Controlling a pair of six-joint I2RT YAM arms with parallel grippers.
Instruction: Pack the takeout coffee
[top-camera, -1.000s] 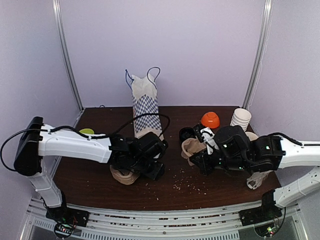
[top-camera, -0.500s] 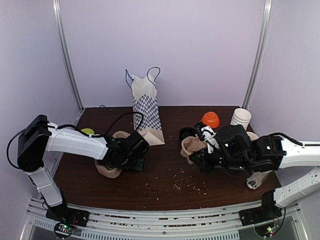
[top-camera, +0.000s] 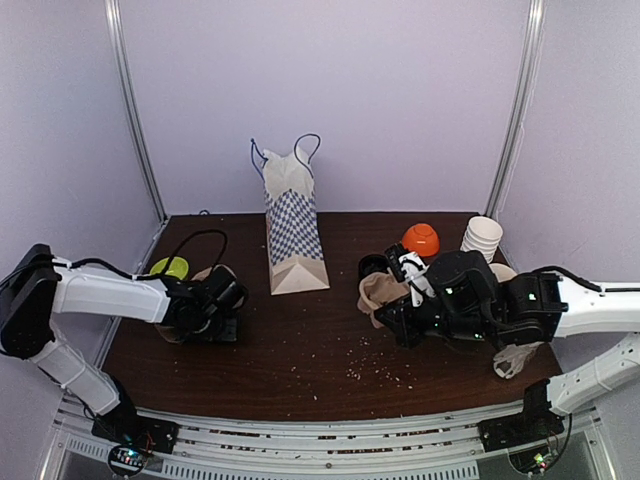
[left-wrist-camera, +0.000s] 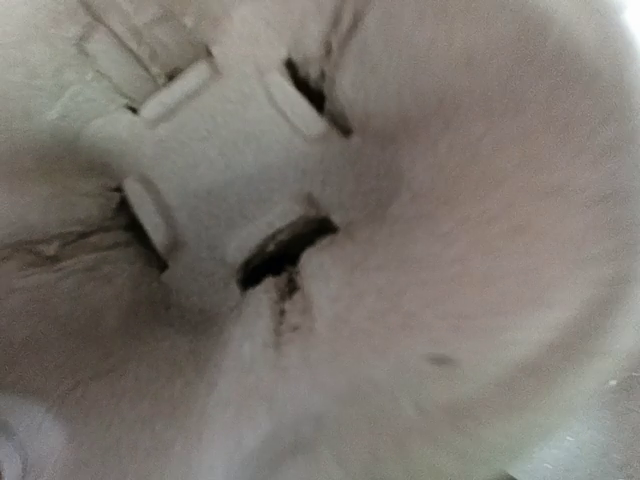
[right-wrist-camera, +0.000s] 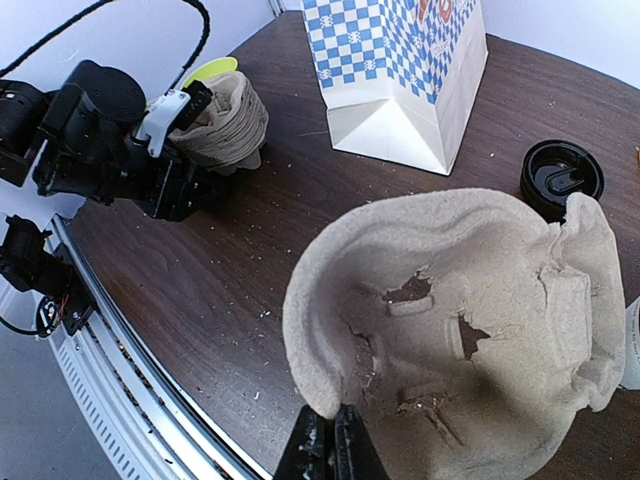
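Right gripper (right-wrist-camera: 327, 428) is pinched shut on the near rim of a pulp cup carrier (right-wrist-camera: 450, 300). Loose black lid lies just beyond it, right of the paper bag (right-wrist-camera: 400, 70) — not yet in carrier or bag, so packing looks barely begun. Left gripper (top-camera: 212, 300) sits against a stack of carriers (right-wrist-camera: 220, 120) — whether it grips them I cannot tell

The paper bag (top-camera: 294, 235) is showing smooth, matt paper with a blue-and-white check print. Right of the bag, a pulp carrier (right-wrist-camera: 470, 300) is looking rough, fibrous and matt, torn at its slots, and a black lid (right-wrist-camera: 561, 175) is gleaming as glossy plastic. Left of the bag, a stack of pulp trays (right-wrist-camera: 225, 120) is looking equally coarse. The bench (top-camera: 330, 350) is showing dark, dull-sheened wood.
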